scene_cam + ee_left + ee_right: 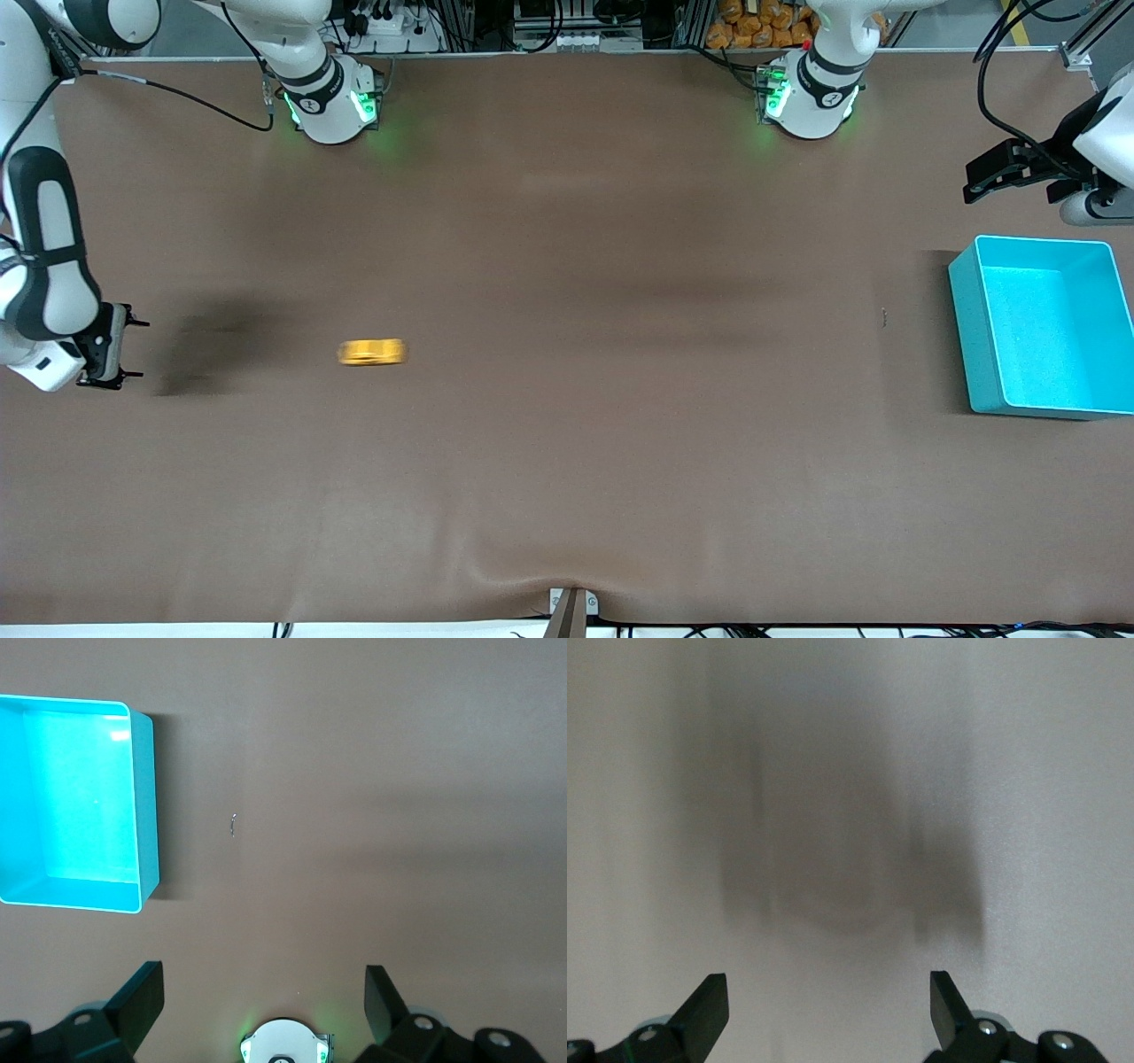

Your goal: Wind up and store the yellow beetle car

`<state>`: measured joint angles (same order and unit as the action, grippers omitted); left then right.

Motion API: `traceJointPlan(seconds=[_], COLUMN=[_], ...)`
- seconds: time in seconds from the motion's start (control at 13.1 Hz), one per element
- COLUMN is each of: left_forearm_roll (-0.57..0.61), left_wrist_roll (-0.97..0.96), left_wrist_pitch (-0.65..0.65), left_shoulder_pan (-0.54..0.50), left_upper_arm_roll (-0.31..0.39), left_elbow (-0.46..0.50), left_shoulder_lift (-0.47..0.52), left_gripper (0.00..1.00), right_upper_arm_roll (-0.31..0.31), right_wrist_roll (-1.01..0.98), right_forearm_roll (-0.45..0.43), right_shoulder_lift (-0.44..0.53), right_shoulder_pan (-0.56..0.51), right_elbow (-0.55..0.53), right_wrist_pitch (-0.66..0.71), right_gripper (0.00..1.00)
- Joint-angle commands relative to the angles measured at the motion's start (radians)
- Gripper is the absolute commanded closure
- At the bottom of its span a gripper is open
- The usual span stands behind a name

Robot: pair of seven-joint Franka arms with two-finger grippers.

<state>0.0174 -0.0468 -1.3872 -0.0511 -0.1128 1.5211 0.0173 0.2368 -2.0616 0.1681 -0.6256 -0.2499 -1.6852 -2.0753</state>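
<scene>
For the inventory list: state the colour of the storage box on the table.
The box is turquoise, inside and out; the front view shows it best.

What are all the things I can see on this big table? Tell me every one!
yellow beetle car: one, yellow-orange, blurred, on the brown table toward the right arm's end, held by nothing.
bin: one, turquoise, nothing visible inside, at the left arm's end of the table.
small speck: one, dark, on the table beside the bin.
right hand: one, black fingers, open, at the right arm's end, beside the car.
left hand: one, black, open, waiting above the table next to the bin.
</scene>
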Motion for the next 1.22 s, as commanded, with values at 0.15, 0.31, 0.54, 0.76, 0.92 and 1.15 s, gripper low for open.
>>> traceJointPlan(seconds=[0.15,0.31,0.54,0.76,0.92,1.15], left_forearm_roll=[-0.016,-0.016,-0.017,-0.017,-0.017,-0.011], left_wrist_roll=[-0.007,-0.019,-0.022,-0.024,-0.025,-0.028], left_wrist_pitch=[0.0,0.0,0.002,0.002,0.002,0.002], left_shoulder_pan=[-0.001,-0.001,-0.001,-0.001,-0.001,-0.001], left_upper_arm_roll=[0.013,0.013,0.013,0.013,0.013,0.013], left_elbow=[0.004,0.004,0.004,0.011,0.014,0.039], left_shoulder_lift=[0.006,0.004,0.004,0.004,0.004,0.004], left_gripper=[0.0,0.0,0.0,0.0,0.0,0.0], right_upper_arm_roll=[-0.014,-0.017,-0.017,-0.019,-0.019,-0.019], right_wrist_roll=[0.148,0.228,0.387,0.492,0.59,0.635], right_forearm_roll=[0.025,0.027,0.027,0.025,0.022,0.024], right_shoulder_lift=[0.052,0.081,0.187,0.213,0.213,0.213], right_shoulder_pan=[-0.02,-0.009,0.021,0.034,0.034,0.058], right_elbow=[0.137,0.199,0.22,0.309,0.398,0.533], right_wrist_pitch=[0.212,0.274,0.316,0.392,0.464,0.593], right_gripper=[0.0,0.0,0.0,0.0,0.0,0.0])
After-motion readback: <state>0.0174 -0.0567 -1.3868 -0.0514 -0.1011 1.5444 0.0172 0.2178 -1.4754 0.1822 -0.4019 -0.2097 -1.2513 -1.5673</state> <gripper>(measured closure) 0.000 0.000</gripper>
